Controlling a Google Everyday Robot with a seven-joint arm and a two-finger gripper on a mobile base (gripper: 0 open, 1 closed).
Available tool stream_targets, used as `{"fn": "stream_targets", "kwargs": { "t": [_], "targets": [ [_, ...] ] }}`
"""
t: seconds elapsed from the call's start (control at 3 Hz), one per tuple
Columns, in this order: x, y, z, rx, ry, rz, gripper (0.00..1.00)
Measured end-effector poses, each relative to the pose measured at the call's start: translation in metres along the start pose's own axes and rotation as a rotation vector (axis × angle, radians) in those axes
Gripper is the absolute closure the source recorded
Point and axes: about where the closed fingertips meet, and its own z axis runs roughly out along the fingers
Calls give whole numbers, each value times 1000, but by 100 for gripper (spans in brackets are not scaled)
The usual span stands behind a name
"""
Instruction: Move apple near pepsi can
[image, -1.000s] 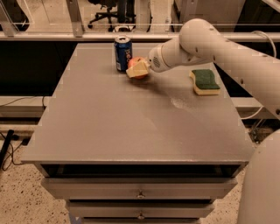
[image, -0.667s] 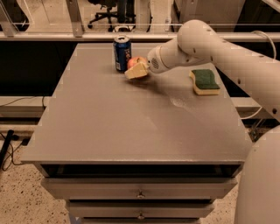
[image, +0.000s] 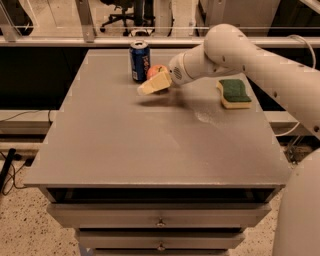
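The pepsi can (image: 140, 61), dark blue with a silver top, stands upright at the far middle of the grey table (image: 150, 145). The red apple (image: 157, 70) is just to the can's right, almost touching it, and partly hidden behind a cream finger. My gripper (image: 152, 81) reaches in from the right on a white arm (image: 235, 50). It is open beside the apple, low over the table top. Only the near finger (image: 150, 86) shows; the far one is hidden behind the apple.
A green-and-yellow sponge (image: 233, 93) lies on the table's right side, under the arm. The table has drawers (image: 160, 220) at its front. Behind it run a rail and a glass partition (image: 100, 40).
My gripper has moved a little to the left. The can and the sponge have not moved.
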Motion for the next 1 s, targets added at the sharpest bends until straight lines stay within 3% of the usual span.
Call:
{"fn": "stream_targets", "kwargs": {
  "t": [0.33, 1.0],
  "targets": [
    [-6, 6, -23, -11, -39, -49, 0],
    [0, 13, -114, -46, -147, -224, 0]
  ]
}}
